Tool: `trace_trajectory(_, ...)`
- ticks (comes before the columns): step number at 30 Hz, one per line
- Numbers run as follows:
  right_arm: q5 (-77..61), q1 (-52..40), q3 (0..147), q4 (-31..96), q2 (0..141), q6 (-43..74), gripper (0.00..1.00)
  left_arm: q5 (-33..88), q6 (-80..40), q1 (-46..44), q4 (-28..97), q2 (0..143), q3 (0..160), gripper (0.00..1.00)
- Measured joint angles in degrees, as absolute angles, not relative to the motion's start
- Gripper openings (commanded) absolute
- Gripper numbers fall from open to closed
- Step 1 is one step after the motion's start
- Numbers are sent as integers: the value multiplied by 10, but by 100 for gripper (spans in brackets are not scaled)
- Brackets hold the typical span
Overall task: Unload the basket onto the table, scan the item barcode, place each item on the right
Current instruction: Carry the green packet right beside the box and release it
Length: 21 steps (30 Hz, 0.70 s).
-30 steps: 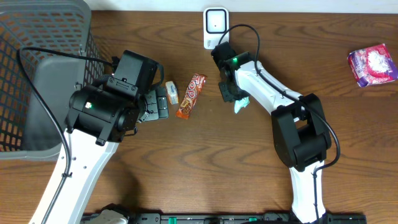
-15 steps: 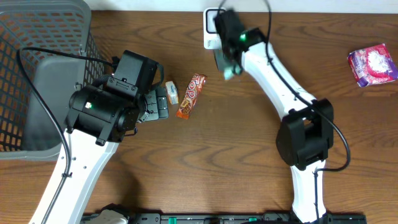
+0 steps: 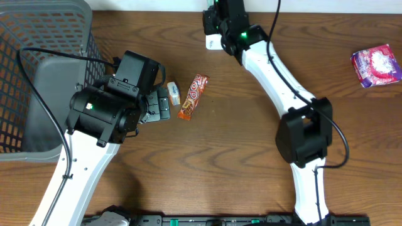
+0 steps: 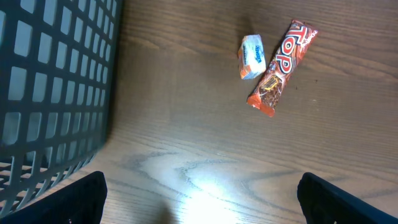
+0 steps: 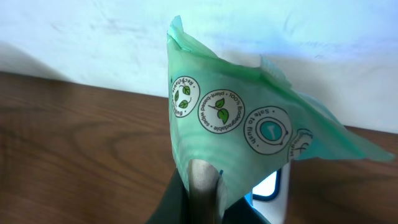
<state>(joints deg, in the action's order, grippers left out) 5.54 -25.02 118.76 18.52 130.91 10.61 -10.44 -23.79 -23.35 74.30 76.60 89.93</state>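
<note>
Right wrist view: the right hand (image 5: 202, 186) pinches a green packet (image 5: 249, 124) just above the white scanner (image 5: 268, 186) at the tabletop's (image 3: 239, 157) back edge; the left hand (image 3: 158, 104) gapes empty. Scanning is in hand; next, the packet likely needs carrying off to the right and letting go

You have one dark grey plastic mesh basket (image 3: 44, 37) at the far left of one brown wooden table (image 3: 220, 176). Near the middle, count one orange-red candy bar (image 3: 192, 96) and one small white-and-blue wrapped sweet (image 3: 173, 93). One purple-and-pink packet (image 3: 375, 65) lies far right. Add one pale green plastic packet (image 5: 249, 137), one white scanner (image 5: 277, 194), and two robot arms: left arm (image 3: 94, 113), right arm (image 3: 276, 69).
</note>
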Motion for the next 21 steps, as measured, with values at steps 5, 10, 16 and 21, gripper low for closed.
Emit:
trace_trajectory(5, 64, -243, 1175, 192, 1331, 107, 1, -104, -238, -234, 743, 766, 899, 98)
trace_trajectory(10, 133, -201, 1175, 257, 1317, 114, 1, -104, -238, -234, 744, 766, 899, 98)
trace_trajectory(16, 173, -91, 1176, 407, 1288, 50, 1, -104, -238, -234, 744, 766, 899, 98)
trace_trajectory(21, 166, 4, 1158, 478, 1287, -89, 1, -104, -238, -234, 744, 766, 899, 98)
